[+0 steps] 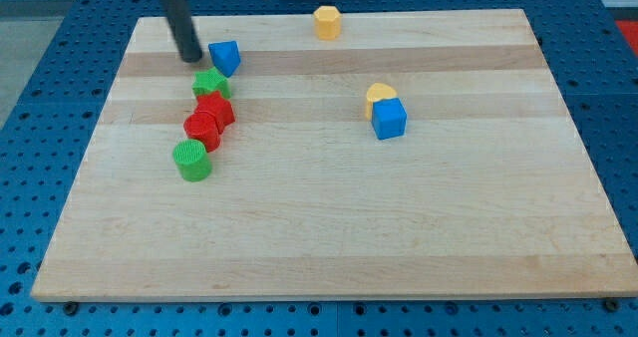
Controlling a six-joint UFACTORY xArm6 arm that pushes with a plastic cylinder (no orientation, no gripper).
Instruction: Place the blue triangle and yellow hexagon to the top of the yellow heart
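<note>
Far left on the worktop (pixel 299 227), my tip (pixel 189 57), a bare rod with no hand, sits just left of the blue triangle (pixel 224 56), placed to shove it right toward the yellow heart (pixel 379 95), beyond which the yellow hexagon (pixel 327 22) waits.

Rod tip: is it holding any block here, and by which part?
Nothing is held. My tip stands just left of the blue triangle; whether they touch cannot be told.
</note>
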